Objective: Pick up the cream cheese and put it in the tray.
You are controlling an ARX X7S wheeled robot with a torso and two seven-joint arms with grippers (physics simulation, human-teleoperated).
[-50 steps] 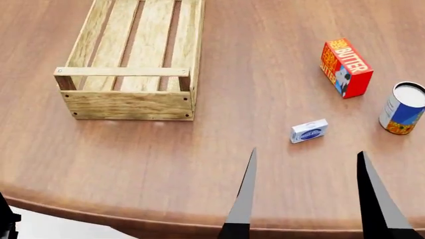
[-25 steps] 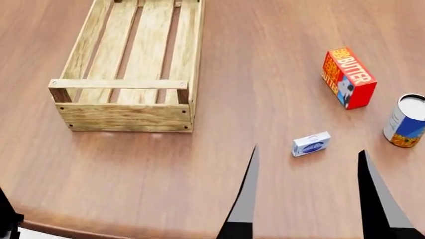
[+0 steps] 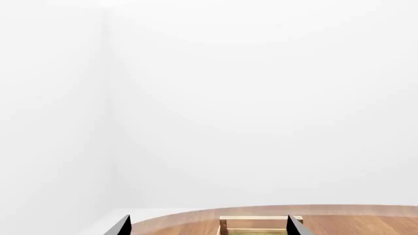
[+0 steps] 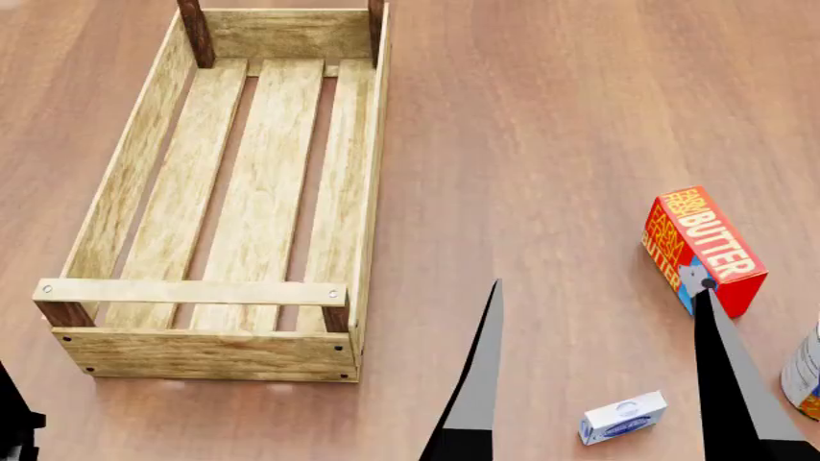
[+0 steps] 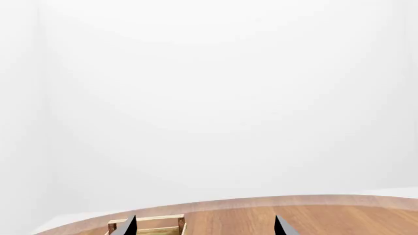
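"Where are we?"

"Approach only. My right tool (image 4: 596, 370) hangs spread and empty; the cream cheese (image 4: 623, 417) lies on the worktop (image 4: 539, 115) well below its fingers, well apart from the tray (image 4: 221, 350)."

"Next?"

"I'd drop down and close. Left tool (image 3: 209, 224) is spread too."

head: steep down on tray (image 4: 218, 240) | wrists: level, sharing tray

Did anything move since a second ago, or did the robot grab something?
Only the view moved: the head camera travelled forward, so the tray, the cream cheese and the butter box slid down the picture, and the tray's far end came into sight. Nothing was grabbed. The right gripper stayed open and empty, and the items kept their spots on the table.
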